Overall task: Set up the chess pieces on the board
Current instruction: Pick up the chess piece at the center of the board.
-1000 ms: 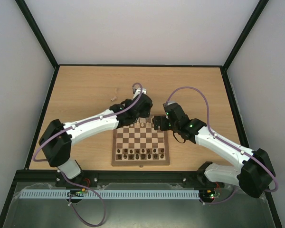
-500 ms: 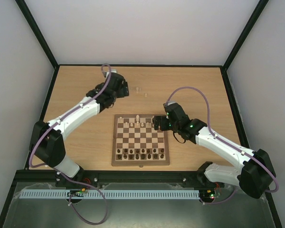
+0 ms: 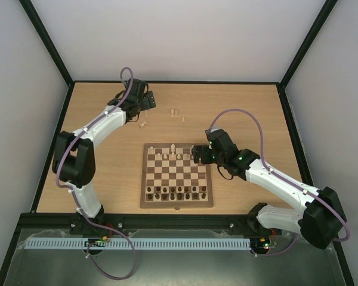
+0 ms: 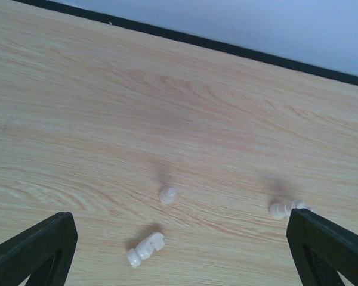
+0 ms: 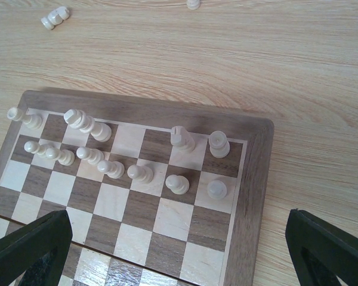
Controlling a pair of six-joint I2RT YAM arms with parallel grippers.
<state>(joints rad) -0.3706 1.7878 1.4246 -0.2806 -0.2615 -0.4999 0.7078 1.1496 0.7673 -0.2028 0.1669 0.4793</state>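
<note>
The chess pieces (image 3: 173,192) stood mostly on the board (image 3: 177,205): dark ones upright along its near rows, pale ones (image 5: 140,173) upright along its far two rows. More pale pieces lay loose on the tabletop (image 4: 167,89) beyond the board's far edge, well apart from it. Three of them showed ahead of the left gripper (image 4: 178,238), whose fingers (image 4: 33,250) were spread wide. One (image 4: 167,194) seemed to stand on end. One (image 4: 145,249) lay on its side, its long axis slanting across the wrist view. The third (image 4: 283,208) lay flat just beside one fingertip (image 4: 322,250). The right gripper (image 5: 178,238) hung over the board's far right corner, its fingers also wide apart.
</note>
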